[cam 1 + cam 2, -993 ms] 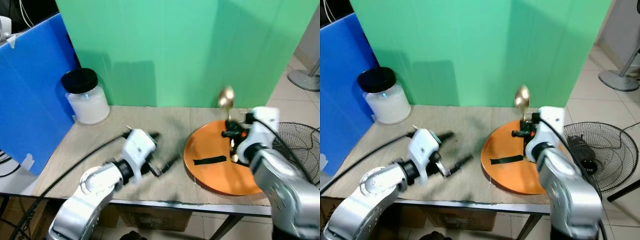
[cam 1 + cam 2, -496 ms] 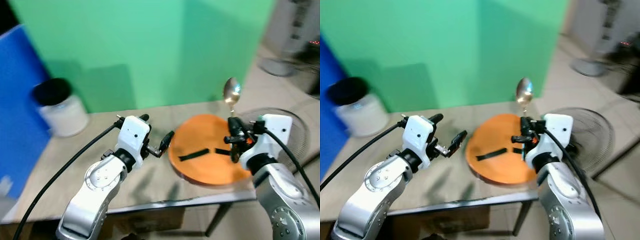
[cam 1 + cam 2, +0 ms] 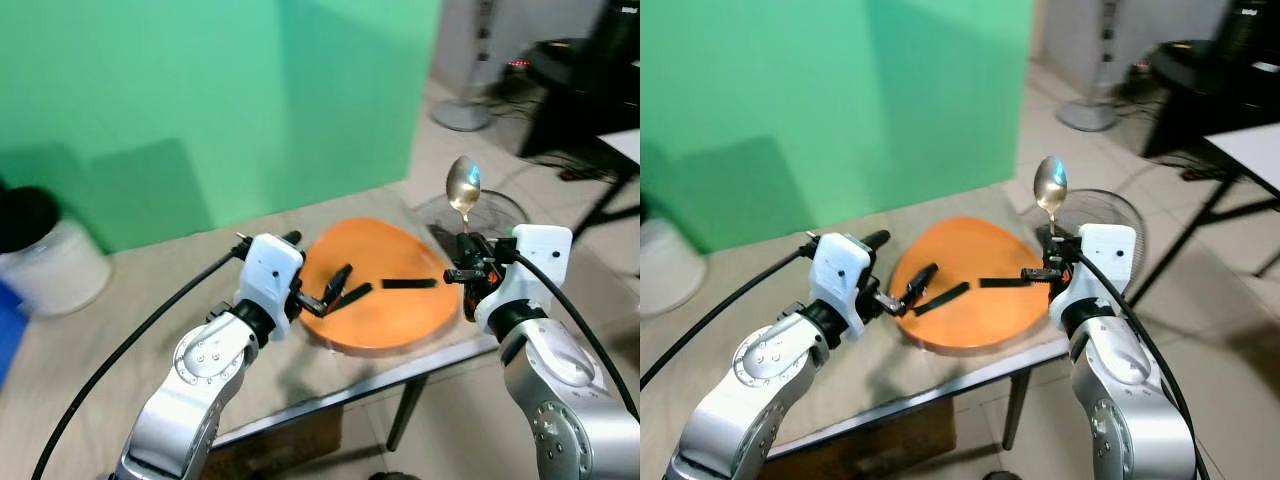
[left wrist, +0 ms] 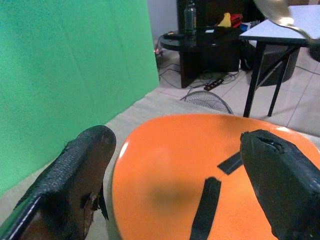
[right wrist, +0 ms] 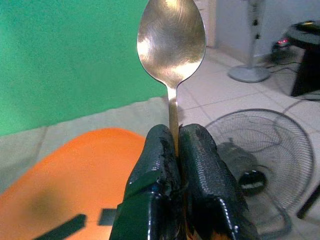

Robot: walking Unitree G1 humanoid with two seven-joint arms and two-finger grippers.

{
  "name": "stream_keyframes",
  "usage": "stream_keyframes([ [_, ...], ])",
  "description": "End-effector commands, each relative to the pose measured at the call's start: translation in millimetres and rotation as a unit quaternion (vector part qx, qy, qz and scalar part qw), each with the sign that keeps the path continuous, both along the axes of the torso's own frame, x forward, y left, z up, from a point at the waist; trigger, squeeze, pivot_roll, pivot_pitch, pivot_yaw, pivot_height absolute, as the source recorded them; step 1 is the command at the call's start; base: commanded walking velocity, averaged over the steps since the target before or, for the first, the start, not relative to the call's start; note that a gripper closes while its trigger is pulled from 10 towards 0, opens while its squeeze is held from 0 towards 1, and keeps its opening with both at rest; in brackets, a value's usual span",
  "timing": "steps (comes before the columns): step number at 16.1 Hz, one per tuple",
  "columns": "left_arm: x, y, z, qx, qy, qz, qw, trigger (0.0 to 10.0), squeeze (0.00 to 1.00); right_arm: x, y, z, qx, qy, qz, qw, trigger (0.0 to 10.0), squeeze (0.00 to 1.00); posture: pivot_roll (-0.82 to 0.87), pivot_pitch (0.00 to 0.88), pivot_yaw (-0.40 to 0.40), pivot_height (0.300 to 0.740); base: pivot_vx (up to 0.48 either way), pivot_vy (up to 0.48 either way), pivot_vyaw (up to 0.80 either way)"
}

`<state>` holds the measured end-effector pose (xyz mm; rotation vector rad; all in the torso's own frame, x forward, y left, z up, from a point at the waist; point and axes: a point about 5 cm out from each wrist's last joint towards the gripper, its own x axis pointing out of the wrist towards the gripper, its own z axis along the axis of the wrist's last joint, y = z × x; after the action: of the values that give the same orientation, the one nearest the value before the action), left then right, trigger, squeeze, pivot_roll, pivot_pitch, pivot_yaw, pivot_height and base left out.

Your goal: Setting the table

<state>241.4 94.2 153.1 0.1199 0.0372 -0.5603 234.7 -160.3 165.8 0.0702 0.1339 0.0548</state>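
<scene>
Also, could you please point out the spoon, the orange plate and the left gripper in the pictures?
spoon [image 5: 171,37], right wrist view, middle of its bowl.
orange plate [image 3: 400,310], left eye view, bare orange surface.
left gripper [image 3: 343,284], left eye view, midway between its open fingertips.

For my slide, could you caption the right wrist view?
Right claw pinching a spoon upright above the orange plate.

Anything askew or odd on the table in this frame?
No: the orange plate stops short of the table's front edge, so no part of it overhangs the floor. The right end effector grips a spoon upright, bowl up, beside it. The left end effector hovers open over the plate's rim.
</scene>
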Motion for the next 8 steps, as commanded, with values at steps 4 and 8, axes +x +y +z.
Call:
stream_keyframes([
  [4,2.5,6.7,0.7,-0.003,0.004,0.029,1.0,10.0,0.0,1.9,2.1,0.3,-0.009,0.002,0.004,1.0,10.0,0.0,0.07,0.0,0.045,0.74,0.0,0.0,-0.8],
  [8,2.4,7.4,1.7,-0.009,0.001,0.041,0.999,10.0,0.0,1.1,2.2,-0.3,-0.015,0.006,0.009,1.0,10.0,0.0,0.06,0.0,0.04,0.74,0.0,0.0,-0.8],
])
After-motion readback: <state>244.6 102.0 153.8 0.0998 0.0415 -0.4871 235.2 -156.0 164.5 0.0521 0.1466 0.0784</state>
